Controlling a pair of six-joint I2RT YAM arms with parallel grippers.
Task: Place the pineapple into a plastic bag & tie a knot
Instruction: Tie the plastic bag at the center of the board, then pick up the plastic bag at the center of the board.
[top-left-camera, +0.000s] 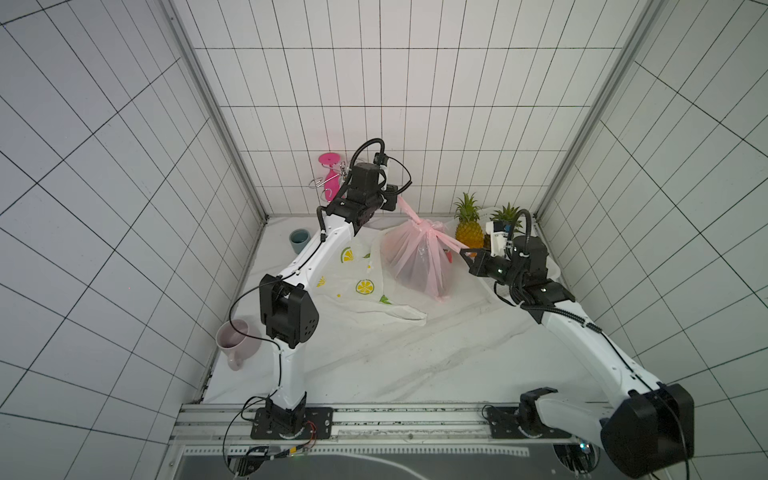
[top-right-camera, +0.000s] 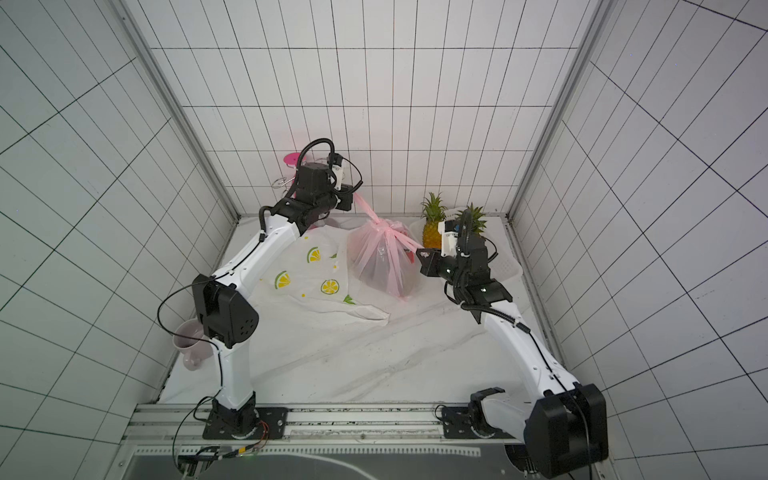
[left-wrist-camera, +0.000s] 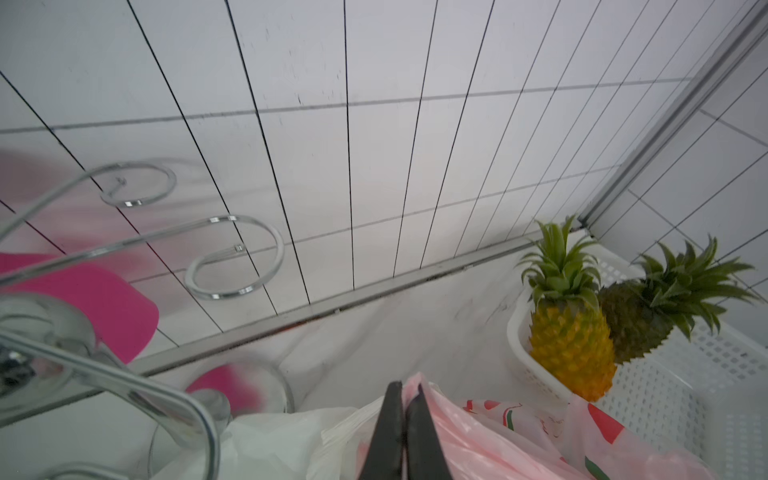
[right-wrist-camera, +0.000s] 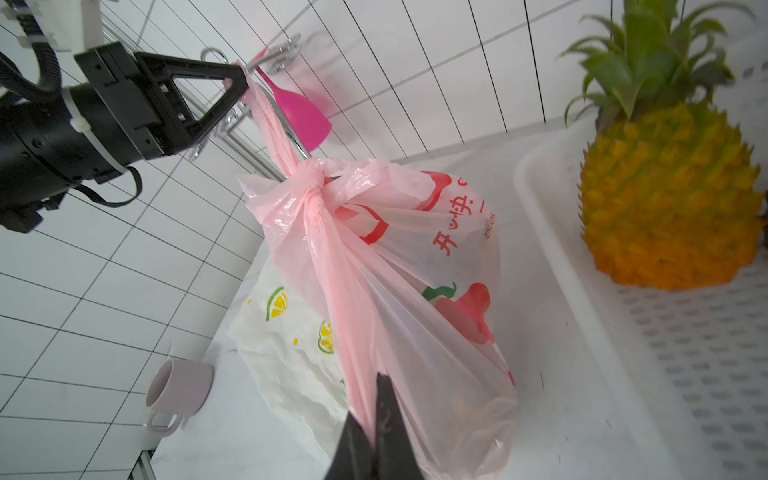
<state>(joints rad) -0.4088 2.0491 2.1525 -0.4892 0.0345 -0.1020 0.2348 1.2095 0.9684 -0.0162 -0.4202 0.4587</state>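
Clamping one twisted handle each, the left end effector (top-left-camera: 397, 200) and right end effector (top-left-camera: 466, 252) are stretching them 11-to-4 o'clock across the knot (top-left-camera: 420, 226); the pink plastic bag (top-left-camera: 415, 270) is hanging between, with the pineapple (right-wrist-camera: 471, 409) seemingly inside.

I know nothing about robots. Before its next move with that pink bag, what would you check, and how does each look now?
1. Left gripper shut on a pink bag handle: ok.
2. Right gripper shut on the other handle: ok.
3. Both handles pulled taut: ok.
4. Knot closed at the bag's mouth: ok.
5. Pineapple inside the bag: cannot tell, only a dim shape shows.
6. Yellow pineapple in the basket, apart from the bag: ok.
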